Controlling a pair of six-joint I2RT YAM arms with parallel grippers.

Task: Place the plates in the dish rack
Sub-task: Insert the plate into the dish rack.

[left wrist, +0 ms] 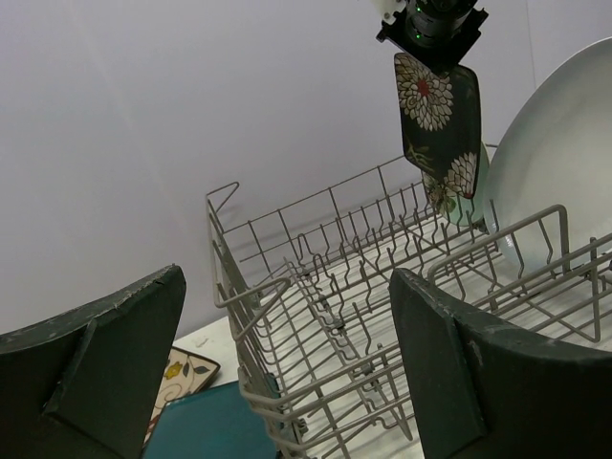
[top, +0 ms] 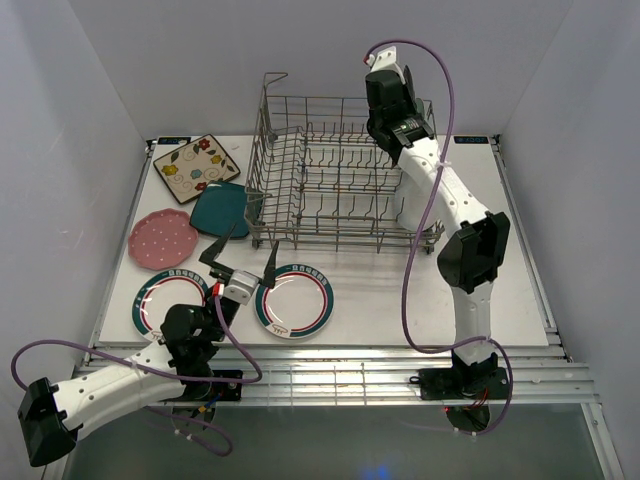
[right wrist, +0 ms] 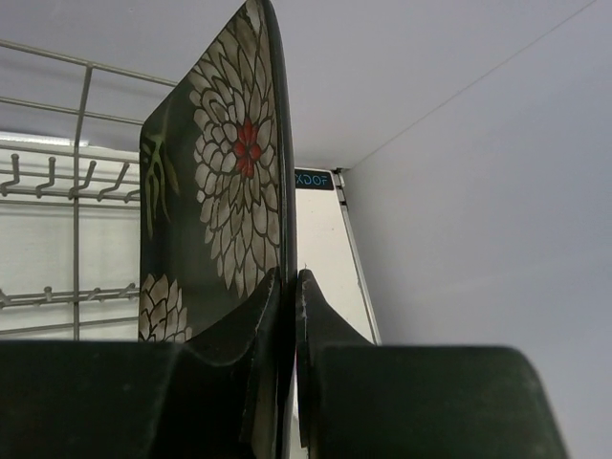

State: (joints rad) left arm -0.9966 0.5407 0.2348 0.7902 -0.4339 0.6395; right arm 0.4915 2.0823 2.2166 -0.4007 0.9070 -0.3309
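right hand (right wrist: 290, 287) clamped on the rim of the glossy black floral square plate (right wrist: 215, 191), which hangs upright over the 3 o'clock end of the grey wire dish rack (top: 330, 190). left hand (left wrist: 287, 306) wide open, at 7 o'clock high above the white counter (top: 380, 300). blue tag (right wrist: 314, 180) reads "xdof".

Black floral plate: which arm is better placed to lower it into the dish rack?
Right. Its tool is shut on the black floral plate, which hangs upright above the dish rack. The left tool is open and empty, outside the rack.
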